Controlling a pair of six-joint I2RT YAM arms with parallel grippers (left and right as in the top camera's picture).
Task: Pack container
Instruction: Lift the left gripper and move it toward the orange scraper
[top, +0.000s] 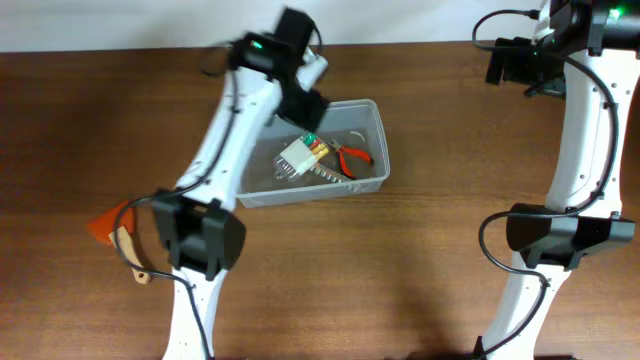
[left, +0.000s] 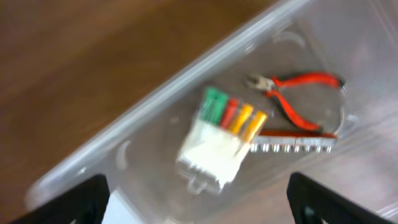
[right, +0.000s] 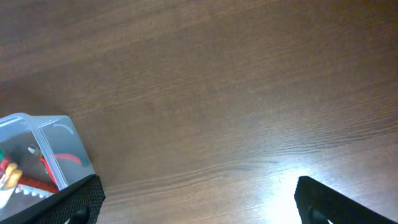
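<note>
Left of the container (top: 310, 190), only overhead shows an orange scrap (top: 103, 224).

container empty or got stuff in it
Not empty: the container holds red-handled pliers and a white pack of coloured pieces, seen through its open top.

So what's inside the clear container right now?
Red-handled pliers, a white holder with green, red and yellow pieces, and a toothed metal strip. Overhead, the left arm covers one corner of the container.
</note>
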